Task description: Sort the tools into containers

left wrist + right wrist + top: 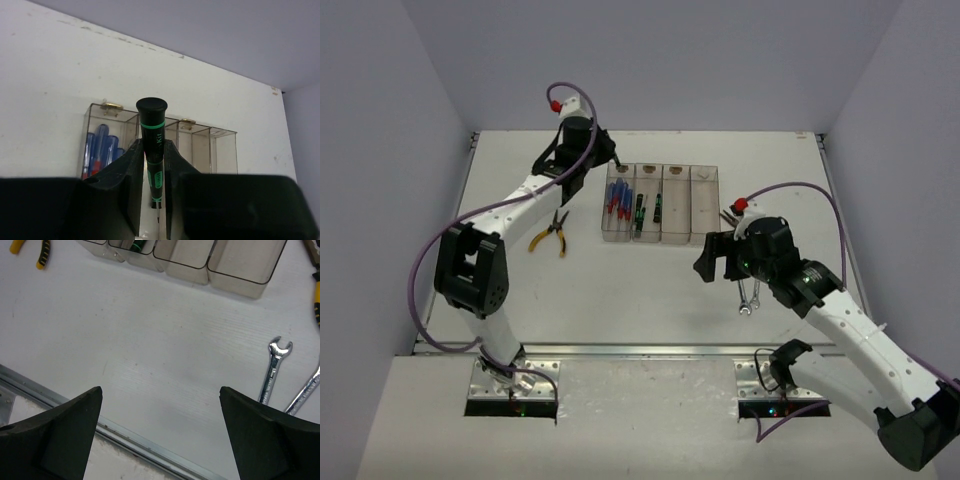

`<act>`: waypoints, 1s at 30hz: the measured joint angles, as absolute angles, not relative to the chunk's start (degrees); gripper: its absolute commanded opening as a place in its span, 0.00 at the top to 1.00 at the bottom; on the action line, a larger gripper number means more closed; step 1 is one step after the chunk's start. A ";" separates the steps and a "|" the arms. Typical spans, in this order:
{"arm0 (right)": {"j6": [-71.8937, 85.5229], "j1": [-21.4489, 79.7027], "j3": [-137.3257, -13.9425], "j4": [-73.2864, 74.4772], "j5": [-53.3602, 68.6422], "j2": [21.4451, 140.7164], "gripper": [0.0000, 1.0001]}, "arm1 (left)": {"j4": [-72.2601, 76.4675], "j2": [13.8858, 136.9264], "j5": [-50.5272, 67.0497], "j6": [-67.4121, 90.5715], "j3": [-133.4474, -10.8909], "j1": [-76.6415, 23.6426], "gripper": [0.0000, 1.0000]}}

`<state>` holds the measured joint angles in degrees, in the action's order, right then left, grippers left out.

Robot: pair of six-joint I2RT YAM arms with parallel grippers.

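My left gripper (609,158) is shut on a black-and-green screwdriver (152,145), held handle-up just behind the far left end of the containers (705,205), a row of four clear bins. Blue screwdrivers (617,200) lie in the leftmost bin and show in the left wrist view (100,147). Black-and-green screwdrivers (639,213) lie in the bin beside it. My right gripper (161,390) is open and empty above bare table in front of the bins. Two silver wrenches (272,372) lie to its right, also in the top view (750,295).
Yellow-handled pliers (552,235) lie on the table left of the bins. Another pair of pliers (728,215) lies right of the bins, partly hidden by my right arm. A metal rail (150,445) runs along the table's near edge.
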<state>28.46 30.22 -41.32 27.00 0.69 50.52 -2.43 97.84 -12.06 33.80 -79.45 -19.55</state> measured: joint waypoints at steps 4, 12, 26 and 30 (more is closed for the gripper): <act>28.53 30.22 -41.18 31.96 -3.03 46.65 0.01 | 0.81 106.16 -7.72 27.94 -85.13 -21.39 1.00; 28.67 30.22 -39.13 36.92 -6.53 44.17 0.01 | -0.69 120.03 -5.55 22.53 -95.50 -25.12 1.00; 29.60 30.22 -37.44 39.96 -9.29 44.72 0.01 | -12.31 124.03 -12.43 21.32 -100.17 -30.74 0.65; 29.98 30.22 -37.63 40.63 -10.34 46.30 0.01 | -15.35 124.03 -12.90 22.37 -101.52 -30.81 0.37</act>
<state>29.98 30.22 -37.63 40.63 -10.34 46.30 -15.35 124.03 -12.90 22.37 -101.52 -30.81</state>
